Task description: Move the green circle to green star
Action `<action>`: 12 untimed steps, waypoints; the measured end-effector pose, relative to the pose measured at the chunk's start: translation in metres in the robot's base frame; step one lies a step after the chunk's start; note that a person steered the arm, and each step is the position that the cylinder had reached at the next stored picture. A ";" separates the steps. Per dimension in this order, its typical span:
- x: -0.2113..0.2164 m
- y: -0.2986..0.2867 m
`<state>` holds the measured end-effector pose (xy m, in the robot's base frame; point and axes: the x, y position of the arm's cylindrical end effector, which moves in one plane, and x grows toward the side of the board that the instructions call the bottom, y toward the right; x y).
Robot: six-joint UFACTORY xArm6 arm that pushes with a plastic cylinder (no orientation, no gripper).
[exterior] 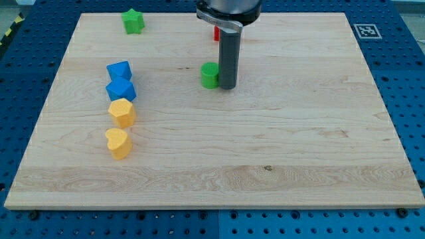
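Green circle, green star

— Where am I looking from?
— One camera, raised beyond the board's bottom edge, tilted down across it toward the view's top.
— How near?
— Far enough to take in the whole board, with blue pegboard around it. No second view.
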<state>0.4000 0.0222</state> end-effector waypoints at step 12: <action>-0.114 -0.191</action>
